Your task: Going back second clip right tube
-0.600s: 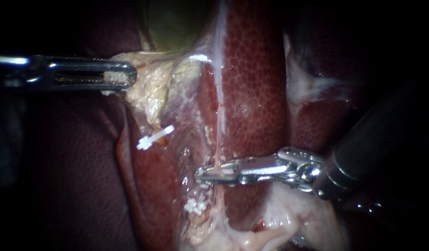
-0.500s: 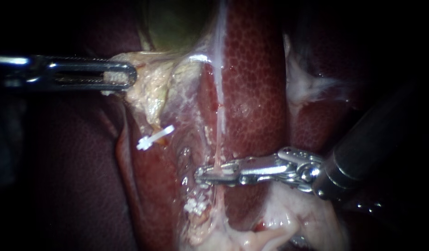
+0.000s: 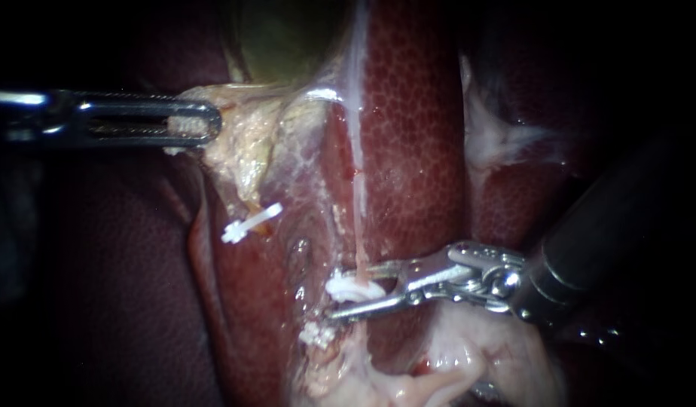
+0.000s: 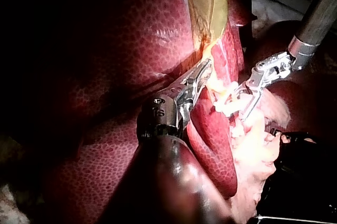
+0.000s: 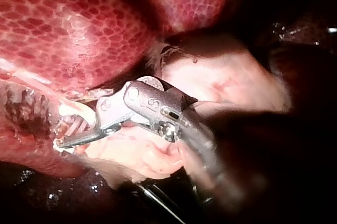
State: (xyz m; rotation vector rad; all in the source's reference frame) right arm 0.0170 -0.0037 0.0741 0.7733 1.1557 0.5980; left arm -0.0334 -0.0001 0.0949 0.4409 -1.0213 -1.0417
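Observation:
In the endoscope view the right tube (image 3: 357, 226) runs as a thin pale strand down over the liver (image 3: 416, 151). A white clip (image 3: 351, 287) sits across it. My right instrument (image 3: 346, 292) stands with its jaws open, one above and one below that clip. A second white clip (image 3: 316, 335) lies just lower. Another white clip (image 3: 250, 224) sits on the left tube. My left instrument (image 3: 201, 124) is shut on pale tissue (image 3: 242, 143) below the gallbladder (image 3: 280, 38), holding it leftward. In the right wrist view the open jaws (image 5: 68, 129) flank the clip (image 5: 67, 110).
Pale fatty tissue (image 3: 468, 354) lies under the right instrument's shaft (image 3: 604, 234). Dark liver (image 3: 122, 286) fills the left side. In the left wrist view the right instrument (image 4: 251, 97) works just beyond my left instrument (image 4: 202, 74).
The right instrument's jaws, earlier closed across the right tube, have opened. A white clip now shows on the tube between them. The left instrument has not moved.

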